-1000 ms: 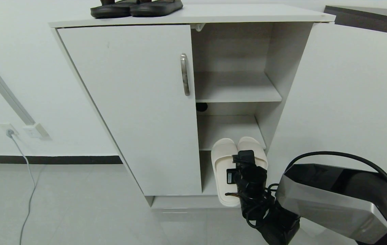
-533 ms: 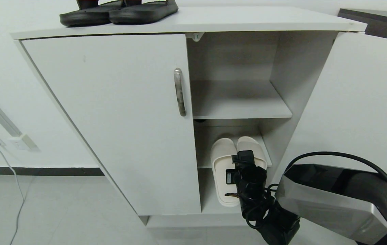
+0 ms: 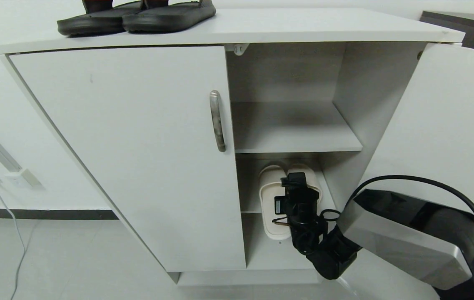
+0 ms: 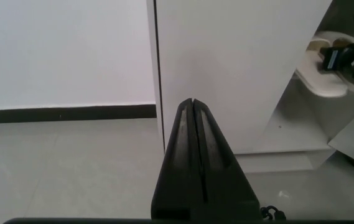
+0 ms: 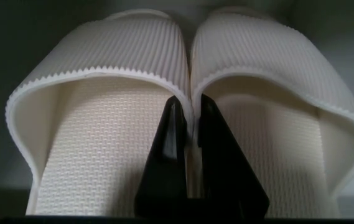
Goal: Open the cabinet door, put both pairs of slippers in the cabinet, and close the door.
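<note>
White slippers (image 3: 271,196), pinched by their 2 adjoining inner walls in the right gripper (image 5: 190,102), are best pushed level and fully onto the middle shelf (image 3: 250,196) of the cabinet (image 3: 345,96) before release, as the heels overhang its edge.

On the cabinet (image 3: 303,25) top, left end: first pair (image 3: 137,16). Left door (image 3: 128,158) closed; right door (image 3: 449,125) swung out to the right. The second pair (image 3: 271,196), pinched side by side between the right gripper's (image 3: 291,181) fingers, lies toes-in under the upper shelf (image 3: 295,133), heels projecting forward.
</note>
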Motion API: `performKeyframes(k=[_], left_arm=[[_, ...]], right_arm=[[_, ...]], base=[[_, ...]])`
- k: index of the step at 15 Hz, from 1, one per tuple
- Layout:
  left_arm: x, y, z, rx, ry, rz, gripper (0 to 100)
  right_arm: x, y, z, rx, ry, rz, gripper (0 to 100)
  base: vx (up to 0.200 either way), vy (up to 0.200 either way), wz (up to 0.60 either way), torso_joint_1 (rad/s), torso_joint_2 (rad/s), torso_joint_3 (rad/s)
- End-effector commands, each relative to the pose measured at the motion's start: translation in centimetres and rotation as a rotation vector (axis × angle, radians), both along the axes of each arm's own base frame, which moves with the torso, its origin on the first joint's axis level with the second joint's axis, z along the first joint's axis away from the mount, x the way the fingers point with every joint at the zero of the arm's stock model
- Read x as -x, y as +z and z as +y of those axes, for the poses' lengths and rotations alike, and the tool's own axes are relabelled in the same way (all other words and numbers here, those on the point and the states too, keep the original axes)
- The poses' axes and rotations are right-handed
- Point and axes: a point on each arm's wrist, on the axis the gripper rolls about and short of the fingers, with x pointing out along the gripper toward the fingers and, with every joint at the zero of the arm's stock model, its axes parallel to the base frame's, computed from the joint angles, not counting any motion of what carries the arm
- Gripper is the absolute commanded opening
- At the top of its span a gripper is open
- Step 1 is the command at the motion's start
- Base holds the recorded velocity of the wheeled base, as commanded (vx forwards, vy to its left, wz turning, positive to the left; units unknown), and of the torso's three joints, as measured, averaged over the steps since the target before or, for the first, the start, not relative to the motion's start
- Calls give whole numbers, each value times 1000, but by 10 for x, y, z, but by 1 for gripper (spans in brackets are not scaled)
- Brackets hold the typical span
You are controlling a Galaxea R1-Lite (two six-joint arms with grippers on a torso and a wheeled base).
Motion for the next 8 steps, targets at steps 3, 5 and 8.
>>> performKeyframes(k=[3,5,8], left_arm=[[0,0,0,-1,2,1,0],[0,0,0,-1,1,1,0],[0,0,0,-1,1,1,0]], right_arm=[[-27,7,1,-6,-19,-6,0],[-38,11,1,-11,-33,-12,0],[-47,18,3,-14,-39,-17,0]], base=[[0,0,0,0,0,0],[0,0,0,0,0,0],[0,0,0,0,0,0]])
